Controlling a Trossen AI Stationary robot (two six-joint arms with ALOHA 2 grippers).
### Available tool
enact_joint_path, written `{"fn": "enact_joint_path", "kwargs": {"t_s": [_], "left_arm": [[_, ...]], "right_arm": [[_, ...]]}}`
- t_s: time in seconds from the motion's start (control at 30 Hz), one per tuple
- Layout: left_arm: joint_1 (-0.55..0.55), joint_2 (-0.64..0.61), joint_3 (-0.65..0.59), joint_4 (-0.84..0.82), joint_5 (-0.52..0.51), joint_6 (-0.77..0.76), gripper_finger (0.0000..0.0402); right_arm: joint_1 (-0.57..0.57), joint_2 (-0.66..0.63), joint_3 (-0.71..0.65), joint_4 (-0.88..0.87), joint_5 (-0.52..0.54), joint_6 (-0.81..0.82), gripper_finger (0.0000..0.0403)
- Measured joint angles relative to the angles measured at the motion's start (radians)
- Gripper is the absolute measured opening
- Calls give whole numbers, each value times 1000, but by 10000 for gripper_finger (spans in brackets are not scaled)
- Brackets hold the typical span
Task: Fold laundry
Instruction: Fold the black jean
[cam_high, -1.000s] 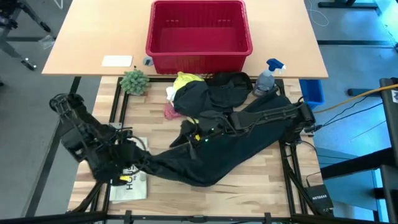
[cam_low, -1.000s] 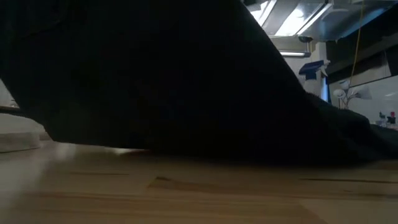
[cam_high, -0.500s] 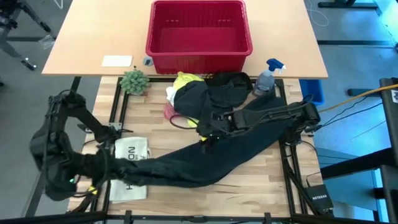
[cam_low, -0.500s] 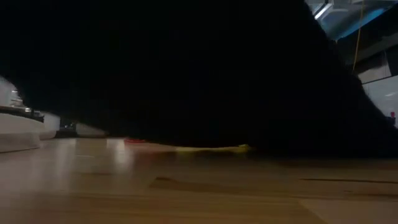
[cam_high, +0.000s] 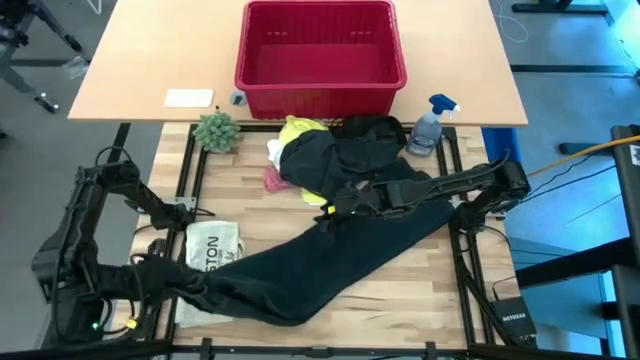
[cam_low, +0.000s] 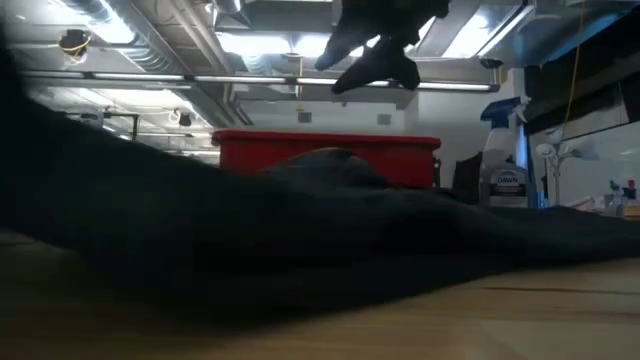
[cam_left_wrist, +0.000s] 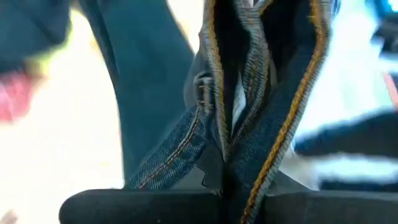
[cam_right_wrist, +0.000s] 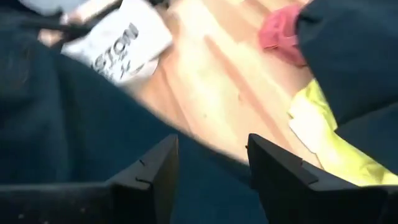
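Wooden table (cam_high: 400, 290): left claw (cam_high: 185, 285) clamps trousers (cam_high: 330, 255) near "HOUSTON" print (cam_high: 212, 250); right claw (cam_high: 335, 208) released.

A wooden table (cam_high: 400, 290) carries dark trousers (cam_high: 330, 260), a white printed item (cam_high: 212, 250), a pink cloth (cam_high: 274, 180).
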Motion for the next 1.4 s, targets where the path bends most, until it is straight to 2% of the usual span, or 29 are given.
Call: {"fn": "enact_joint_path", "kwargs": {"t_s": [0.17,0.27,0.33,0.47,0.57,0.67,0.73,0.87,0.93,1.0,1.1,1.17,1.23,1.3,1.4], "left_arm": [[13,0,1,89,-277,146,4],[24,0,1,109,-373,186,4],[29,0,1,108,-366,191,4],[29,0,1,66,-274,132,4],[28,-1,1,49,-267,104,4],[29,-1,1,39,-248,100,4],[30,-1,1,38,-218,99,4],[48,-2,1,21,-72,73,4],[58,-2,1,9,-11,61,3],[69,-4,1,14,7,77,3],[83,-12,1,14,9,103,3],[101,-13,1,18,9,133,3],[132,-13,1,37,10,184,3],[169,-13,1,76,11,263,3],[234,-13,1,160,25,424,3]], "right_arm": [[2,-36,-48,44,121,86,182],[3,-55,-48,32,184,105,182],[3,-74,-49,20,221,106,182],[1,-144,-48,-96,284,106,182],[-5,-216,-48,-325,304,111,182],[-5,-275,-56,-627,300,158,182],[-5,-310,-97,-717,241,184,182],[-4,-398,-260,-729,74,260,182],[2,-428,-356,-672,26,324,182],[14,-447,-453,-554,-37,373,182],[17,-453,-583,-271,-178,416,181],[30,-433,-646,-22,-240,453,181],[50,-403,-670,182,-228,487,181],[64,-360,-664,312,-195,500,181],[71,-290,-621,354,-180,498,181]]}}
